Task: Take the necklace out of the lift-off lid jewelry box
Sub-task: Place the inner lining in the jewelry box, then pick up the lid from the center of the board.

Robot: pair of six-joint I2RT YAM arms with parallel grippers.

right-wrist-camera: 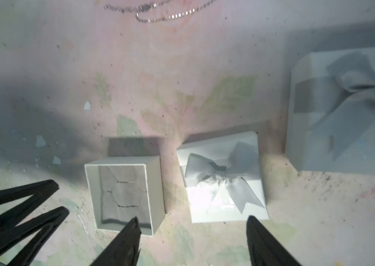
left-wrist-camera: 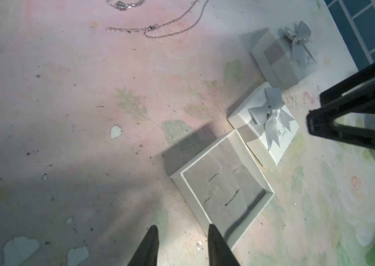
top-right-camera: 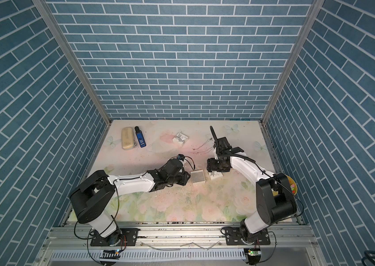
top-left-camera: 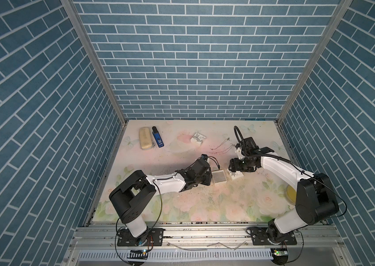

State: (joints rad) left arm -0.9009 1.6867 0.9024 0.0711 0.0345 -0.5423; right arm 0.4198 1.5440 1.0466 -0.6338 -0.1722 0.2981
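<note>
The necklace (top-left-camera: 222,148) (left-wrist-camera: 149,30) (right-wrist-camera: 158,13) lies as a thin silver chain on the table behind the boxes. The jewelry box (top-left-camera: 219,177) (left-wrist-camera: 193,200) (right-wrist-camera: 155,191) stands open, with only a grey slotted pad inside. Its lid (top-left-camera: 237,176) (left-wrist-camera: 267,124) (right-wrist-camera: 223,179), white with a grey bow, rests flat beside it. My left gripper (left-wrist-camera: 183,228) (top-left-camera: 209,178) is open at the box's near corner, nothing between its fingers. My right gripper (right-wrist-camera: 192,218) (top-left-camera: 233,170) hangs wide open just short of the lid and box, holding nothing.
A second bowed box (left-wrist-camera: 281,59) (right-wrist-camera: 347,110) sits in shadow beyond the lid, under the right arm. A third bowed box (top-left-camera: 197,138), a beige case (top-left-camera: 145,138) and a blue device (top-left-camera: 158,137) lie at the back. A yellow bowl (top-right-camera: 292,187) stands far right.
</note>
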